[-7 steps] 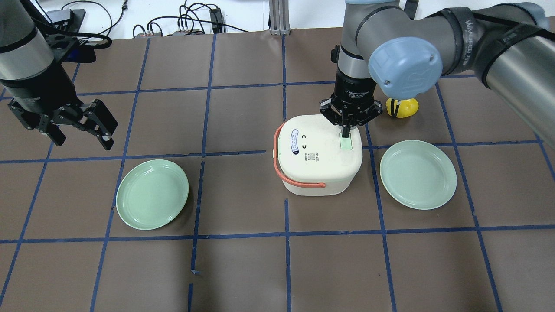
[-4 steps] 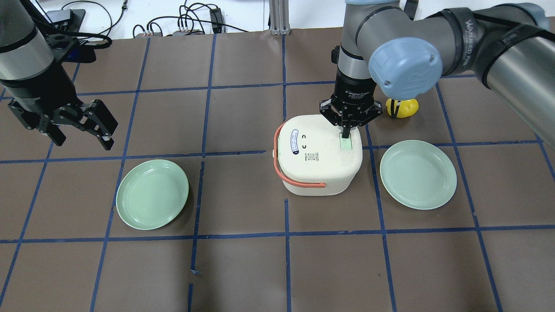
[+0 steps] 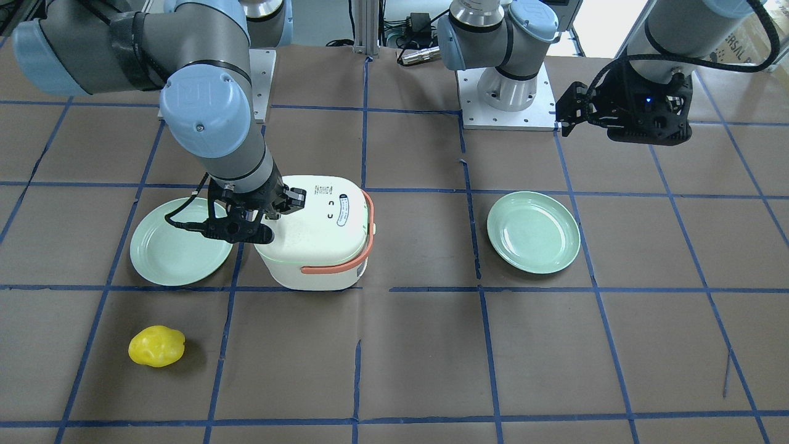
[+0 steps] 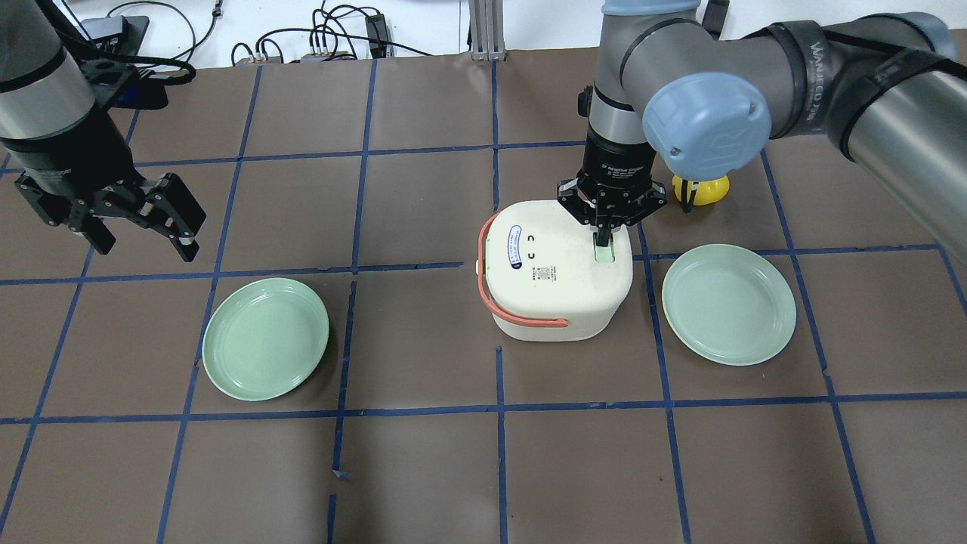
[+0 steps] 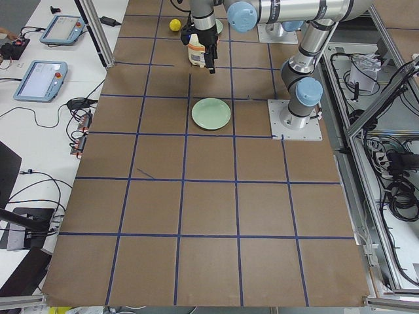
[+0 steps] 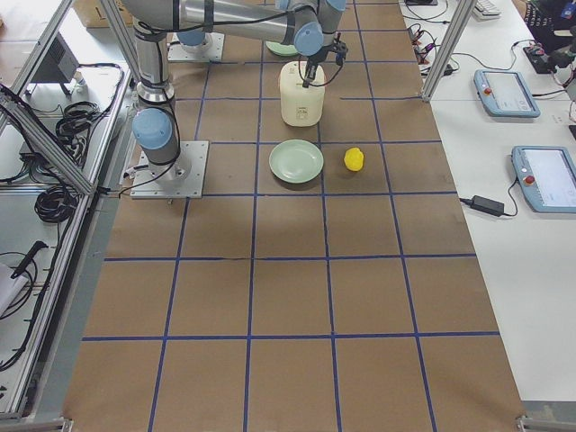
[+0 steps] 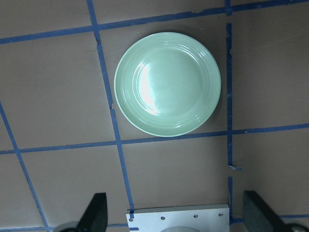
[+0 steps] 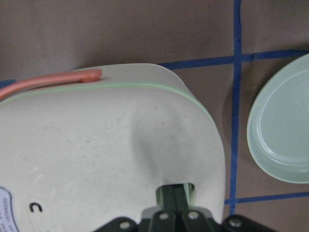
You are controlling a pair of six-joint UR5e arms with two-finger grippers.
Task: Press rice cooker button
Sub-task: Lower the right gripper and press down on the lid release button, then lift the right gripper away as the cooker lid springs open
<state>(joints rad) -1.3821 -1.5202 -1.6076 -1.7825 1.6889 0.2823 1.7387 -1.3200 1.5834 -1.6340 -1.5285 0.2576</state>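
The white rice cooker (image 4: 548, 291) with a salmon handle stands mid-table; it also shows in the front view (image 3: 314, 240) and fills the right wrist view (image 8: 106, 150). Its pale green button (image 4: 605, 255) is on the lid's right side. My right gripper (image 4: 602, 240) is shut, points straight down, and its joined fingertips (image 8: 175, 197) rest on the button. In the front view the right gripper (image 3: 264, 217) is at the cooker's left edge. My left gripper (image 4: 143, 236) is open and empty, far to the left above the table; it also shows in the front view (image 3: 622, 117).
One green plate (image 4: 265, 338) lies left of the cooker, below the left gripper, and shows in the left wrist view (image 7: 167, 84). A second green plate (image 4: 728, 304) lies close to the cooker's right. A yellow toy (image 4: 710, 193) sits behind the right gripper.
My right gripper has hardly moved, its shut fingertips still on the green button. The cooker, the plates and the left arm have not moved.
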